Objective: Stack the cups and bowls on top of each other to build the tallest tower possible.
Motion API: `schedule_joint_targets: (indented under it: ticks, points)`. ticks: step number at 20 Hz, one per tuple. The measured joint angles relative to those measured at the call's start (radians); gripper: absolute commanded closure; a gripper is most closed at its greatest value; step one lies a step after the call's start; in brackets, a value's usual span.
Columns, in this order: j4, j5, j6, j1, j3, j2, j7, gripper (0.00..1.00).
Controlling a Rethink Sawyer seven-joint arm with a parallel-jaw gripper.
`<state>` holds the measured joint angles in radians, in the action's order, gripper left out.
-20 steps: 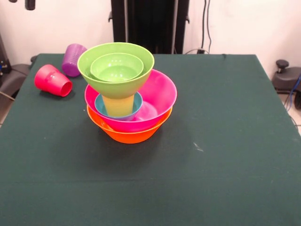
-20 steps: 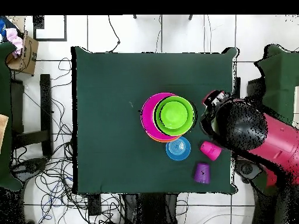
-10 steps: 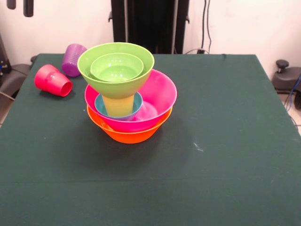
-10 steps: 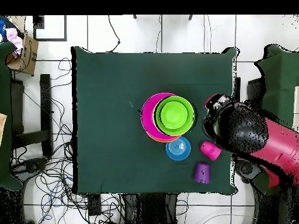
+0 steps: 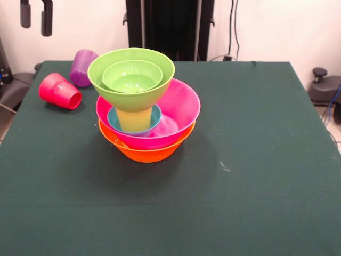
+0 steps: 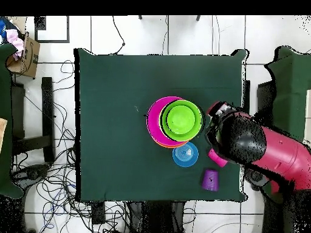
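The tower point(image 5: 145, 106) stands left of the table's middle. An orange bowl point(image 5: 144, 153) carries a pink bowl point(image 5: 181, 109). Inside the pink bowl sit a blue bowl point(image 5: 114, 120) and a yellow cup point(image 5: 133, 119). The cup bears a medium green bowl point(image 5: 101, 72) with a small green bowl point(image 5: 132, 77) nested in it. A red cup point(image 5: 59, 91) and a purple cup point(image 5: 82, 67) lie on their sides at the far left. My gripper point(image 5: 35, 15) hangs open and empty above the red cup. In the overhead view the arm point(image 6: 255, 145) covers part of the red cup point(image 6: 217, 158).
The dark green table point(image 5: 256, 160) carries nothing else but a second blue bowl behind the tower. In the overhead view the purple cup point(image 6: 210, 179) lies near the table's bottom edge, with cables on the floor below that edge and a cardboard box point(image 6: 25, 51) far off at the top left.
The gripper's fingers have come lower and to the right in the front view. In the overhead view the arm has shifted left over the red cup. Bowls and cups have not moved.
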<state>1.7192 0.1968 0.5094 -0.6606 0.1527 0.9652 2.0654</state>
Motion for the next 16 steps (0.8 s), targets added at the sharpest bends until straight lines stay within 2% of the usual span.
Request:
schedule_joint_targets:
  ticks: [5, 16]
  points:
    - [0.027, 0.019, -0.037, -0.033, 0.028, -0.022, 0.0, 0.0]
    - [0.065, 0.053, -0.05, -0.086, 0.077, -0.048, 0.0, 0.0]
